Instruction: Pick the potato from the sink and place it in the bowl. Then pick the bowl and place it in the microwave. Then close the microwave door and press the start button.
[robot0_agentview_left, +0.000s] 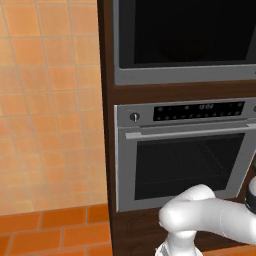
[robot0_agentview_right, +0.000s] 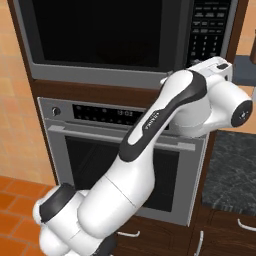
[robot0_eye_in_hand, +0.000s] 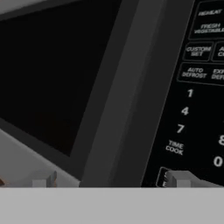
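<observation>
The microwave (robot0_agentview_left: 185, 70) is built into dark-brown cabinetry, and its black glass door (robot0_agentview_right: 110, 35) lies flat against the front, shut. In the hand view the door (robot0_eye_in_hand: 52, 65) is on the left and the button panel (robot0_eye_in_hand: 197, 100) on the right. My gripper (robot0_eye_in_hand: 113, 181) is open and holds nothing. It sits close to the microwave's front, with one fingertip (robot0_eye_in_hand: 181, 177) before the panel's lowest left button. Whether it touches, I cannot tell. In the right base view my hand (robot0_agentview_right: 220, 67) is at the panel's lower edge. The potato, bowl and sink are out of view.
A handled wall oven (robot0_agentview_right: 125, 165) with a control strip sits below the microwave. A dark stone counter (robot0_agentview_right: 235, 170) adjoins the cabinet on the right. Orange tiled wall and floor (robot0_agentview_left: 50, 225) lie to the left.
</observation>
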